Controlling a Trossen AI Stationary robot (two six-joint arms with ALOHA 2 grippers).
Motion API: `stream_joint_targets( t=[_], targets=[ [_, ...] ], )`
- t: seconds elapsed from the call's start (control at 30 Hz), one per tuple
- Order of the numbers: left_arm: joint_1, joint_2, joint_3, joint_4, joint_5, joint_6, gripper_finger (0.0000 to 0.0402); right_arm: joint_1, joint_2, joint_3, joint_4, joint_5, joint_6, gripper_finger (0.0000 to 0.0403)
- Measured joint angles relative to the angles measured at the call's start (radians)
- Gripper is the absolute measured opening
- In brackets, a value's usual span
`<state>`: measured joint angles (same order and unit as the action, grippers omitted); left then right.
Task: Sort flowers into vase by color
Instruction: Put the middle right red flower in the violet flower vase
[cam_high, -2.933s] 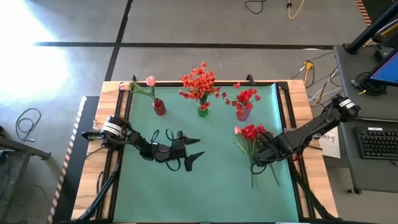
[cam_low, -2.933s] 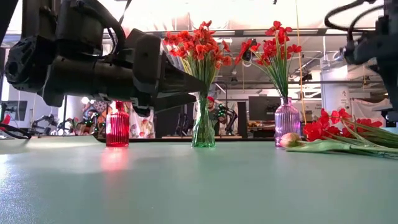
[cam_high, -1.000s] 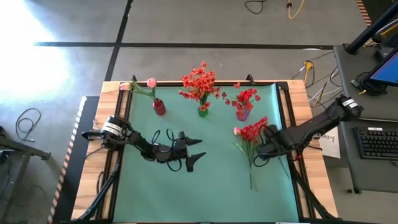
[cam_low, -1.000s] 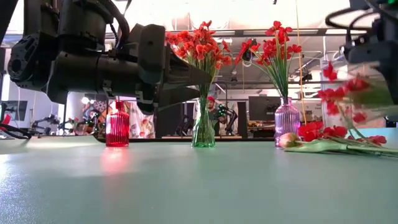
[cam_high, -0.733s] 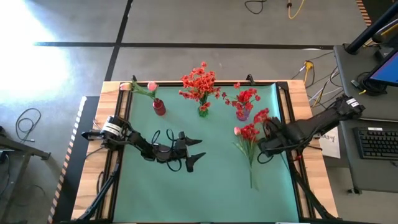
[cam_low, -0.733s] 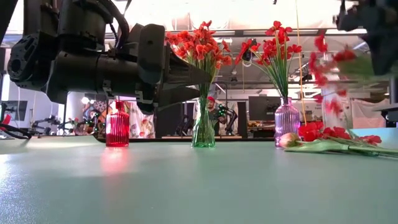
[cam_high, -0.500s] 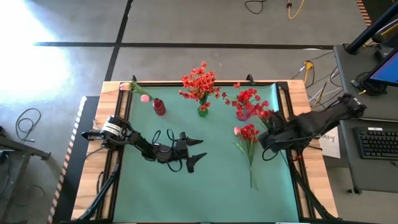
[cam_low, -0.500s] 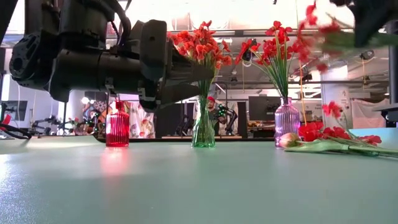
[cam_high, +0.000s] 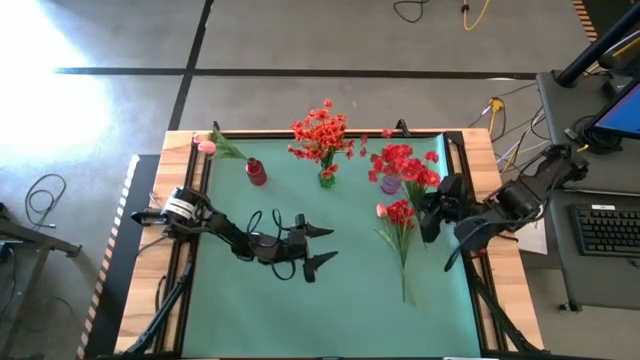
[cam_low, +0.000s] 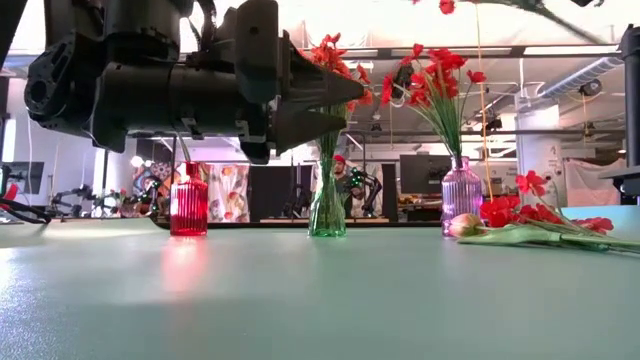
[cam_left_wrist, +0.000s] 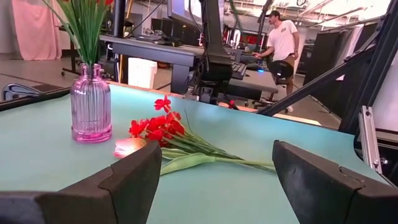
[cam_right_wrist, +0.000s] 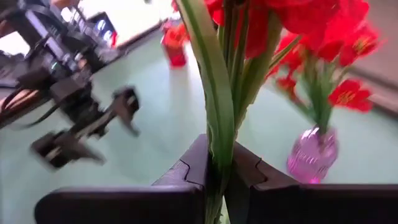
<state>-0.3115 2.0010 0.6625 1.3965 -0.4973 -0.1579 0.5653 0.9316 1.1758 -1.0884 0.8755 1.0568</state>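
My right gripper (cam_high: 430, 205) is shut on a deep red flower (cam_high: 408, 165), raised beside the purple vase (cam_high: 390, 184) that holds more deep red flowers. Other red flowers and a pink bud (cam_high: 399, 214) lie on the green mat, stems toward the near edge. The green vase (cam_high: 327, 178) holds orange-red flowers (cam_high: 320, 130). The red vase (cam_high: 256, 172) holds a pink bud (cam_high: 207, 146). My left gripper (cam_high: 315, 248) hovers open over the mat's middle, level, pointing at the lying flowers (cam_left_wrist: 163, 127). My right gripper pinches the flower's green stem and long leaf (cam_right_wrist: 221, 149) between its two fingers (cam_right_wrist: 189, 171), below the blossoms (cam_right_wrist: 292, 18). The fingers lie across the stem. The flower is lifted clear of the mat, its blossoms up near the purple vase (cam_right_wrist: 311, 155).
The three vases stand in a row along the mat's far edge. Wooden table edges (cam_high: 480, 150) frame the mat. A desk with a keyboard (cam_high: 605, 228) stands to the right. A person (cam_left_wrist: 283, 43) is in the room beyond.
My right gripper has risen from the mat and turned, carrying the deep red flower up and toward the far edge, to the purple vase; the rest of the pile stayed on the mat. My left gripper has drifted slightly upward, still open.
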Motion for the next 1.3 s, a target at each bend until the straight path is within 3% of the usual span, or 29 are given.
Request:
stream_joint_targets(
  t=[0.17,0.3,0.6,1.03,1.3],
  targets=[
    [0.0,0.0,0.01,-0.001,0.0,0.0,0.0293,0.028,-0.012,-0.073,0.032,0.19,0.016,0.0022],
    [0.0,0.0,0.02,-0.009,0.0,0.009,0.0293,0.028,-0.031,-0.124,0.079,0.239,0.009,0.0022],
    [0.0,0.0,0.042,-0.032,0.001,0.024,0.0293,0.028,-0.077,-0.156,0.174,0.258,-0.089,0.0022],
    [-0.009,-0.003,0.045,-0.031,0.005,0.025,0.0293,0.028,-0.123,-0.163,0.508,0.294,-0.533,0.0022],
    [-0.009,-0.004,0.124,-0.098,0.004,0.122,0.0293,0.028,-0.131,-0.248,0.579,0.382,-0.561,0.0022]
  ],
)
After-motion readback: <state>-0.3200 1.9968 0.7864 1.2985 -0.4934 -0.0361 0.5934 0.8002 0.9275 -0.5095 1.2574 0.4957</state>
